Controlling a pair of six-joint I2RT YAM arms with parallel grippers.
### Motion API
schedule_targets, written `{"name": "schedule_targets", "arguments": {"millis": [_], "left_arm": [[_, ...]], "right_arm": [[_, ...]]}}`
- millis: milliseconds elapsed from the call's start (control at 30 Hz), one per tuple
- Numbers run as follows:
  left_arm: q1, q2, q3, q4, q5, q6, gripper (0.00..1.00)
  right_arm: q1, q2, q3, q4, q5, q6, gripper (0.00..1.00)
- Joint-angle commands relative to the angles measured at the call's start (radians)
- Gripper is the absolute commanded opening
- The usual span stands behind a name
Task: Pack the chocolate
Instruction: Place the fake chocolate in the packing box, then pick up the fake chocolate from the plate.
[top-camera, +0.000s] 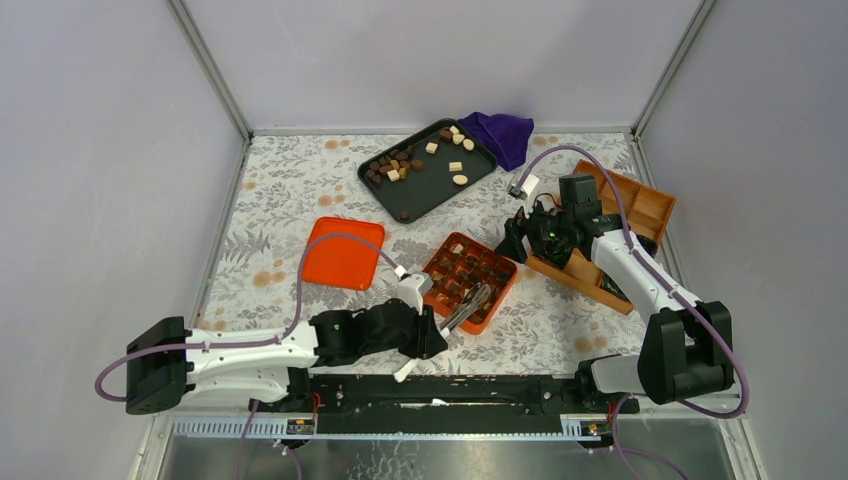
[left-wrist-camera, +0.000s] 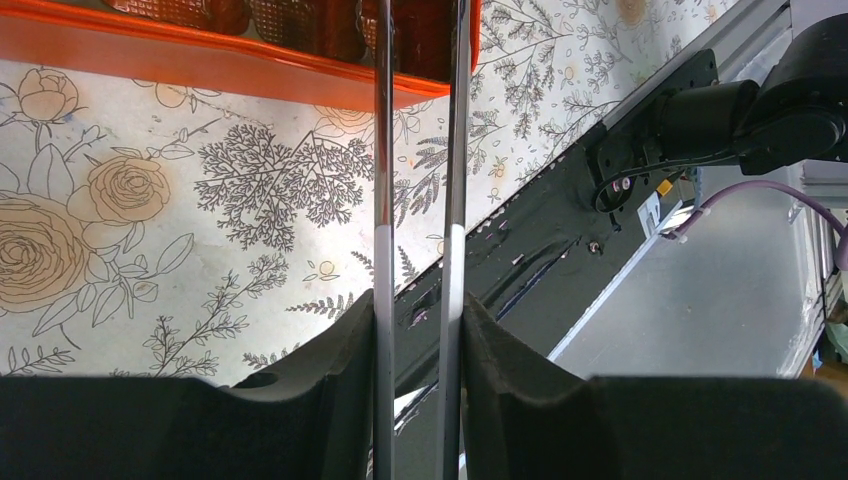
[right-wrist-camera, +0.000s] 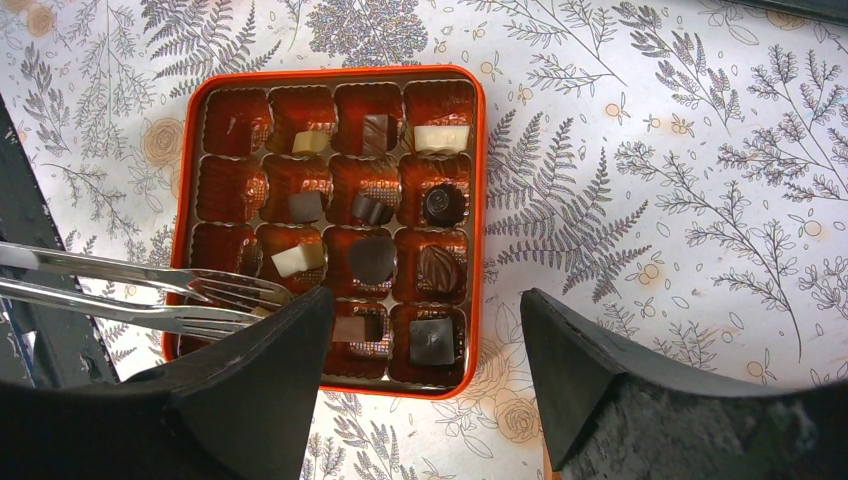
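Left gripper (left-wrist-camera: 418, 312) fingers clamp one pair of metal tongs (left-wrist-camera: 455, 150), whose tips reach over the one orange box (right-wrist-camera: 478, 200) at the centre of the overhead view. Eleven chocolate (right-wrist-camera: 373, 258) pieces show in its sixteen cells. More lie on one black tray (top-camera: 440, 185), upper centre. Right gripper (right-wrist-camera: 425, 300) stands with jaws apart, empty.

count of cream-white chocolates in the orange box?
2 cream-white chocolates in the orange square box: top row, fourth cell; third row, second cell. Metal tongs and right pincer hide bottom-left cells, so maybe more.
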Motion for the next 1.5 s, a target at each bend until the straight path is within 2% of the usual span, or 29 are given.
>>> {"name": "schedule_targets", "arguments": {"millis": [0,167,400,700,1033,1133,1233,1467], "left_arm": [[-0.009,0.002,0.047,0.092,-0.032,0.019,0.31],[-0.009,0.004,0.056,0.090,-0.033,0.028,0.37],[-0.010,0.004,0.064,0.073,-0.036,0.034,0.41],[-0.009,-0.020,0.091,0.030,-0.063,0.046,0.41],[0.016,-0.059,0.167,-0.133,-0.137,0.116,0.41],[0.065,-0.065,0.182,-0.166,-0.121,0.152,0.41],[0.167,-0.066,0.205,-0.195,-0.049,0.205,0.41],[0.512,-0.001,0.318,-0.240,0.178,0.381,0.41]], "right_arm": [[-0.004,-0.003,0.007,0.018,-0.012,-0.017,0.77],[-0.004,-0.003,0.007,0.017,-0.011,-0.019,0.77],[-0.004,-0.006,0.008,0.014,-0.011,-0.018,0.77],[-0.004,-0.015,0.008,0.014,-0.011,-0.019,0.78],[-0.004,-0.026,0.008,0.016,-0.010,-0.017,0.78],[-0.005,-0.030,0.007,0.019,-0.007,-0.015,0.78],[-0.005,-0.031,0.005,0.023,-0.004,-0.014,0.78],[-0.006,-0.031,0.005,0.024,-0.005,-0.012,0.78]]}}
